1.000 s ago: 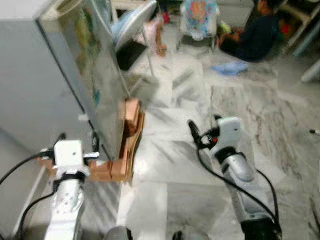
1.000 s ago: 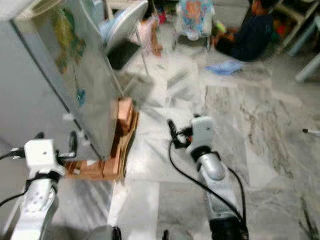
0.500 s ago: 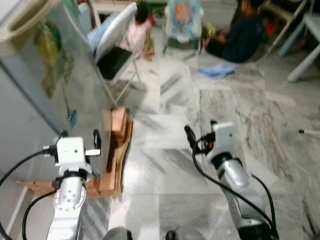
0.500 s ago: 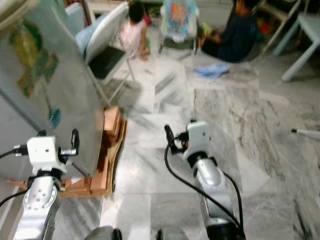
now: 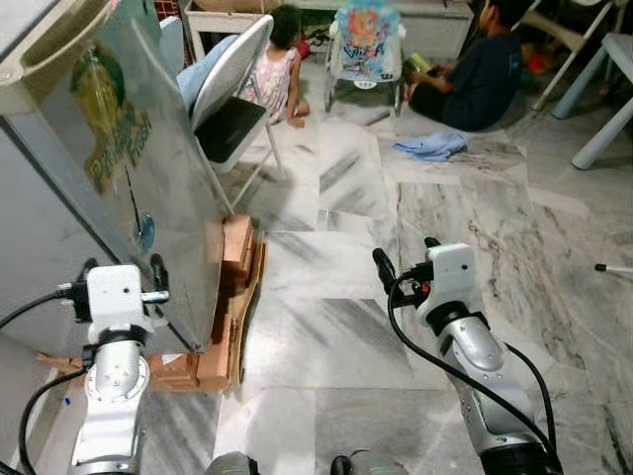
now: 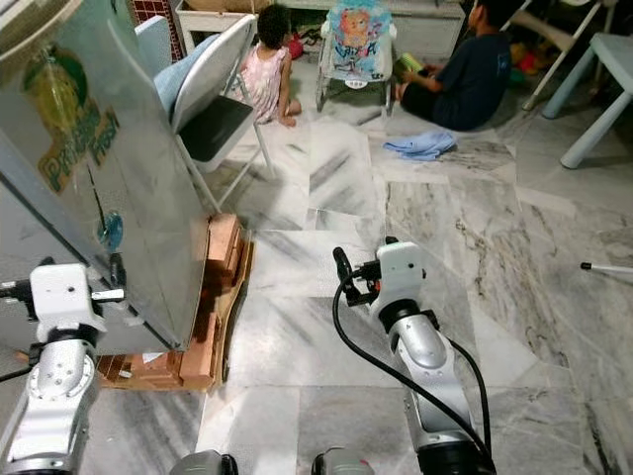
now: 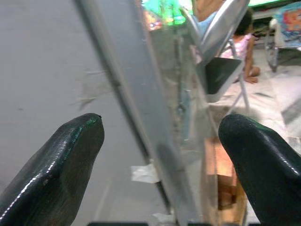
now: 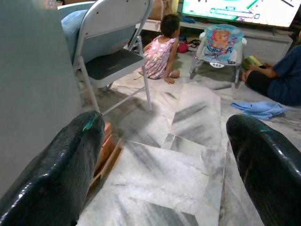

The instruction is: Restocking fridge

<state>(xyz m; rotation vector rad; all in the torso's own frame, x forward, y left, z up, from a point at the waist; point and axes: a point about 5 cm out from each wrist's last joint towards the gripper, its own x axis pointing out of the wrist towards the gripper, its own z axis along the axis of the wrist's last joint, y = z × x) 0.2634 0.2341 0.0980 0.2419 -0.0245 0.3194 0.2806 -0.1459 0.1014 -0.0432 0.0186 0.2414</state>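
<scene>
The silver fridge (image 5: 148, 198) stands at my left, door shut, with a green and yellow sticker on its face. It rests on a low wooden pallet (image 5: 233, 297). My left gripper (image 5: 123, 267) is raised at the fridge's lower front corner. It is open, and in the left wrist view its fingers (image 7: 61, 160) straddle the fridge's front edge (image 7: 141, 94) without touching it. My right gripper (image 5: 406, 252) is open and holds nothing, hovering over the marble floor (image 5: 326, 336) to the right of the fridge. The right wrist view looks between its fingers (image 8: 56, 165) at the floor.
A grey folding chair (image 5: 232, 89) stands just behind the fridge. Two children (image 5: 277, 74) (image 5: 480, 74) sit on the floor at the back beside a baby bouncer (image 5: 364, 35). A blue cloth (image 5: 427, 146) lies there. A white leg (image 5: 603, 139) stands at the far right.
The whole picture has shifted and sharpened as the camera moved. The left gripper now sits a little further left along the fridge's lower corner. The right arm keeps much the same pose.
</scene>
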